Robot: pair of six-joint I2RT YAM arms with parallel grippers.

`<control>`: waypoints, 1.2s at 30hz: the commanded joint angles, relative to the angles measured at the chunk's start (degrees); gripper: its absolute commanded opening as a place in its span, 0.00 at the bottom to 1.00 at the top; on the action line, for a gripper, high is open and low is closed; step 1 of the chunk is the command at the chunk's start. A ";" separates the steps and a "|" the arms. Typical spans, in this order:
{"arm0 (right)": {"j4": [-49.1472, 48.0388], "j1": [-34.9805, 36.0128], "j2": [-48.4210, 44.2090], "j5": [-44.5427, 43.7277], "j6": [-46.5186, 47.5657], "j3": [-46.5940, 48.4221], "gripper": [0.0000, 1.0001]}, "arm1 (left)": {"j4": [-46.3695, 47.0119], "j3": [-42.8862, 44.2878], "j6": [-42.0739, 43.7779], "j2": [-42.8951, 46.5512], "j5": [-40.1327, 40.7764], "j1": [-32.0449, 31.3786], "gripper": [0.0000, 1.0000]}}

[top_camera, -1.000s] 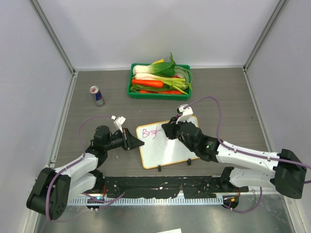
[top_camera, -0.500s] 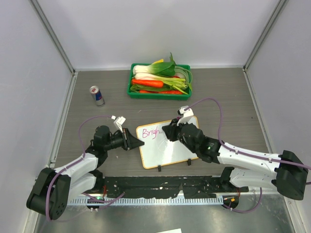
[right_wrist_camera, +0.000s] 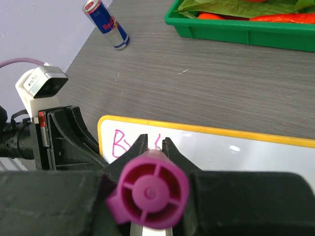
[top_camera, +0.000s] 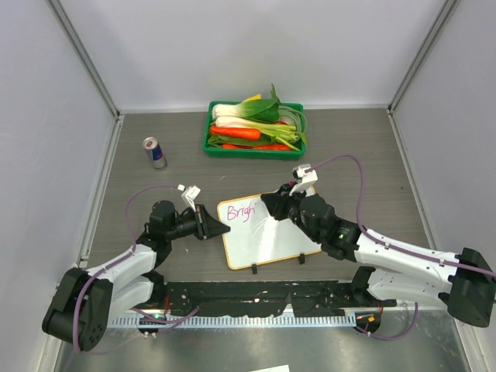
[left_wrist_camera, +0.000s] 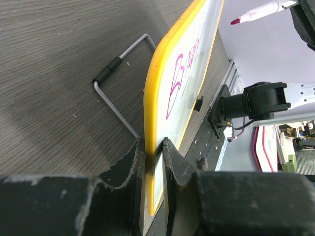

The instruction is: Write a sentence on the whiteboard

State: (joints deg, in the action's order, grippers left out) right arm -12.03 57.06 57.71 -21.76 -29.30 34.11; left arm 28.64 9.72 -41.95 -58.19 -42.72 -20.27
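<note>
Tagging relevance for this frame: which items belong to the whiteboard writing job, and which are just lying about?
In use: whiteboard, clamped at its edge by the left gripper; purple writing on it; marker, held in the right gripper.
Lying about: drink can; green tray with vegetables.

Desk (top_camera: 372, 147): grey wood-grain top, matte, filling the enclosure floor.
Back wall (top_camera: 256, 46): plain pale grey-lilac panel, unmarked.
Left wall (top_camera: 39, 155) and right wall (top_camera: 465, 116): same pale panels, slanting outward in the overhead view.
Corner posts: two aluminium profiles, left (top_camera: 85, 58) and right (top_camera: 422, 50), meeting the desk at its far corners.
Near edge: black mounting plate (top_camera: 256, 298), then a brushed metal strip (top_camera: 256, 345).
Light: even, diffuse, soft shadows only.
</note>
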 commanded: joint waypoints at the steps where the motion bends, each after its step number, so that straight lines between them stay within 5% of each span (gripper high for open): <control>1: -2.56 -1.07 -0.06 -0.66 0.12 1.49 0.01 | -0.17 -0.14 1.52 0.10 0.27 -0.47 0.00; 21: -3.09 -1.95 3.81 2.95 -1.37 1.14 0.01 | -0.08 -0.05 1.44 -0.08 0.18 -0.47 0.00; 36: 2.01 -1.95 2.67 -3.55 -0.23 0.43 0.01 | -0.08 -0.05 1.44 0.01 0.27 -0.56 0.00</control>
State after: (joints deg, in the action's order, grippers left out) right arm -12.14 55.33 61.71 -20.71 -30.35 34.11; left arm 28.67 9.72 -41.95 -58.19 -42.68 -20.27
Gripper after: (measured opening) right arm 0.206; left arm 0.188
